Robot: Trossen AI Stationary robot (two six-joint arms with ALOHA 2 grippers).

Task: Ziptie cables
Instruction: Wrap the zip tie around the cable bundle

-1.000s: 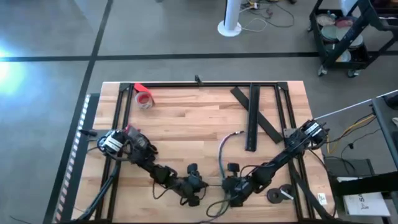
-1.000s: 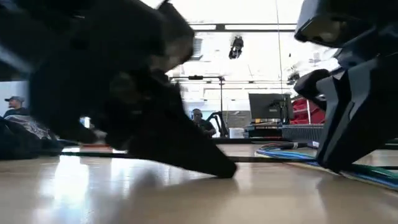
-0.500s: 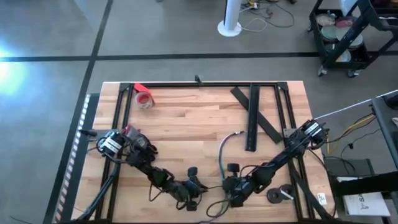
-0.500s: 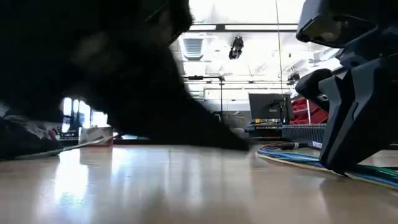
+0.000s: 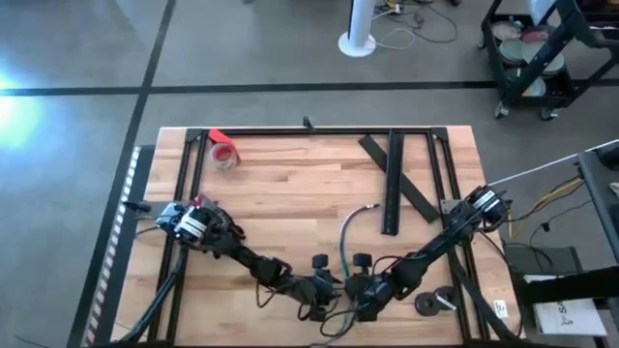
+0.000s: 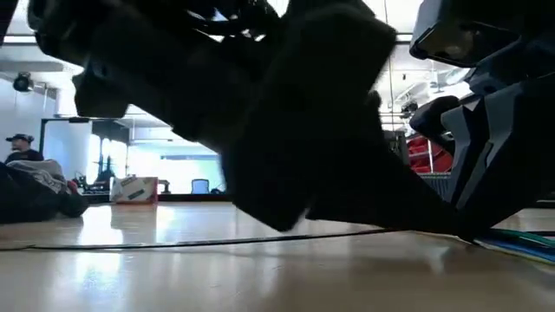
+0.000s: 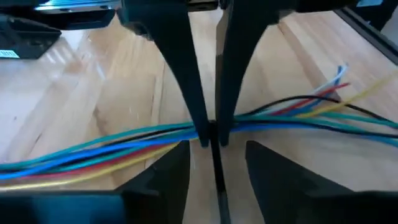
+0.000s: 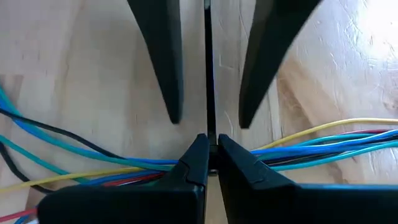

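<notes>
The cables point(image 7: 93, 152) are a loose bundle of blue, teal, yellow, red and black wires lying on the wooden table near its front edge point(image 5: 343, 242). The ziptie point(image 8: 207, 93), a very thin dark strip, crosses over them. My right gripper point(image 8: 208, 140) is shut on the ziptie right at the bundle. My left gripper point(image 7: 217, 149) faces it from the table's left, open, one finger on either side of the ziptie without touching it. In the high view the two grippers point(image 5: 329, 283) point(image 5: 352, 288) nearly meet. My right gripper pinches the ziptie between its two fingertips point(image 8: 198, 149), just where the strip point(image 8: 207, 127) crosses the cables. The fingers come from the table's right, slanting down, and lie along the strip. The ziptie runs on straight ahead, between my left gripper's open fingers.
A red tape roll point(image 5: 224, 152) lies at the far left. Wide flat black strips point(image 5: 394, 184) lie at the far right, and small dark round pieces point(image 5: 435, 302) at the near right. Black frame rails point(image 5: 319, 132) edge the table. A person point(image 6: 17, 149) sits beyond the table.
My left gripper has moved toward the table's right edge, up to the cables and my right gripper, so that its open fingers now stand on either side of the ziptie. My right gripper has kept still.
</notes>
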